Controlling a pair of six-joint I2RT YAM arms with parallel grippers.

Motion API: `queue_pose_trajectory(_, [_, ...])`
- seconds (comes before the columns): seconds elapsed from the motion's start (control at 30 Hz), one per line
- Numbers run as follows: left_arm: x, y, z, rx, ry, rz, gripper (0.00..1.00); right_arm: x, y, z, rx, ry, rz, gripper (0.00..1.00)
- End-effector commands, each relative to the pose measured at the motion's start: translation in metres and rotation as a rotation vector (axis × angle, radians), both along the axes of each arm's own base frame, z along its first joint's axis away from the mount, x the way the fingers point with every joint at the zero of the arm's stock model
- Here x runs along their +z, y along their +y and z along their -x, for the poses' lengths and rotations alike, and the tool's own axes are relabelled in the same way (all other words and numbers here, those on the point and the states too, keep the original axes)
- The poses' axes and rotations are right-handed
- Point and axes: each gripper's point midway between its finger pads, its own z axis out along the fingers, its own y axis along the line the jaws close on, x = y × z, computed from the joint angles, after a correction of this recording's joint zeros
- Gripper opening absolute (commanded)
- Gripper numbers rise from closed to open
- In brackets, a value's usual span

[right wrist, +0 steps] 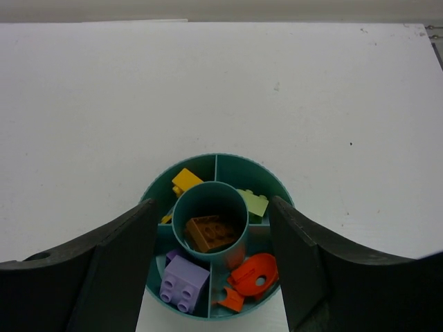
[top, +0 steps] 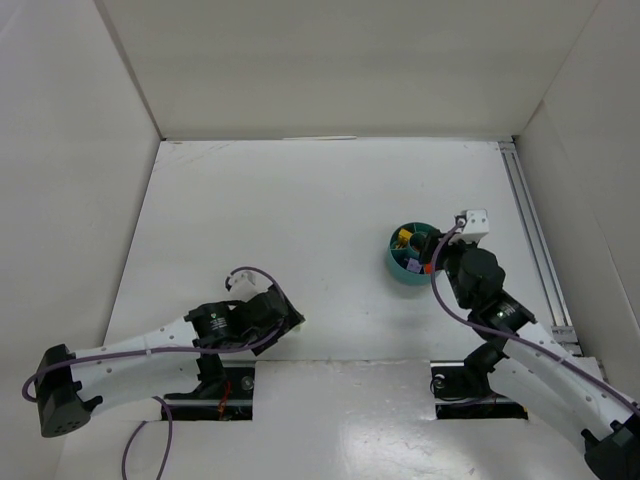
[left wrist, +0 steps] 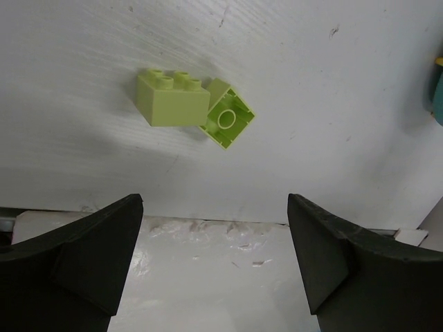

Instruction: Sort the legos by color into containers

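Two lime green legos lie touching on the table in the left wrist view, one upright (left wrist: 172, 100) and one overturned (left wrist: 228, 119). My left gripper (left wrist: 215, 211) is open, short of them, with nothing between its fingers. The teal bowl (right wrist: 228, 157) holds a brown brick (right wrist: 211, 233) in its central cup. Around the cup sit a yellow brick (right wrist: 186, 181), a lime green one (right wrist: 254, 203), a purple one (right wrist: 184, 280) and a round orange piece (right wrist: 255, 273) with a small orange one (right wrist: 230, 299). My right gripper (right wrist: 212, 207) hangs open over the bowl, holding nothing.
In the top view the bowl (top: 400, 268) stands right of centre, with the right gripper (top: 437, 255) at its right side. The left gripper (top: 290, 320) is low near the table's front edge. White walls enclose the table, and a metal rail (top: 535, 240) runs along the right.
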Motion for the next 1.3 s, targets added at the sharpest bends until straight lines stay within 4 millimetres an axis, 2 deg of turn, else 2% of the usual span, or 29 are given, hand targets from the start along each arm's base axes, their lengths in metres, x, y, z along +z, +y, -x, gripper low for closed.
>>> queue_pose_trajectory(0.0, [-0.004,0.005,-0.010,0.049,-0.027,-0.016,0.81,-0.008,0.000,0.010,0.021,0.039,0.000,0.70])
queue_pose_trajectory(0.07, [-0.012,0.011,-0.010,0.078,0.002,-0.055,0.78,-0.010,-0.004,0.012,0.012,0.046,0.007,0.70])
queue_pose_trajectory(0.13, [-0.021,0.019,-0.010,0.131,0.038,-0.104,0.70,-0.011,-0.002,0.015,0.020,0.056,0.004,0.70])
queue_pose_trajectory(0.27, [-0.030,0.028,-0.014,0.243,0.089,-0.134,0.69,-0.009,-0.003,0.017,0.018,0.058,-0.006,0.70])
queue_pose_trajectory(0.33, [-0.028,0.030,-0.022,0.303,0.089,-0.125,0.69,-0.015,-0.005,0.019,0.018,0.080,0.009,0.70])
queue_pose_trajectory(0.37, [-0.024,0.031,-0.027,0.317,0.074,-0.120,0.68,-0.011,-0.004,0.019,0.018,0.073,0.004,0.70])
queue_pose_trajectory(0.57, [-0.014,0.032,-0.053,0.405,0.011,-0.074,0.68,-0.015,-0.012,0.022,-0.011,0.104,0.032,0.70])
queue_pose_trajectory(0.67, [-0.019,0.030,-0.062,0.396,0.027,-0.076,0.65,-0.015,-0.015,0.023,-0.024,0.114,0.042,0.71])
queue_pose_trajectory(0.8, [-0.031,0.030,-0.063,0.375,0.073,-0.122,0.60,-0.009,-0.020,0.023,-0.052,0.109,0.047,0.71])
queue_pose_trajectory(0.87, [-0.030,0.024,-0.066,0.350,0.085,-0.139,0.57,-0.007,-0.022,0.023,-0.061,0.109,0.049,0.71])
queue_pose_trajectory(1.0, [-0.035,0.017,-0.059,0.300,0.144,-0.155,0.54,-0.008,-0.026,0.024,-0.079,0.113,0.058,0.71])
queue_pose_trajectory(1.1, [-0.032,0.009,-0.057,0.258,0.156,-0.134,0.49,-0.010,-0.029,0.024,-0.089,0.119,0.065,0.71])
queue_pose_trajectory(1.27, [-0.043,0.015,-0.049,0.262,0.182,-0.148,0.39,-0.013,-0.034,0.028,-0.109,0.135,0.073,0.71])
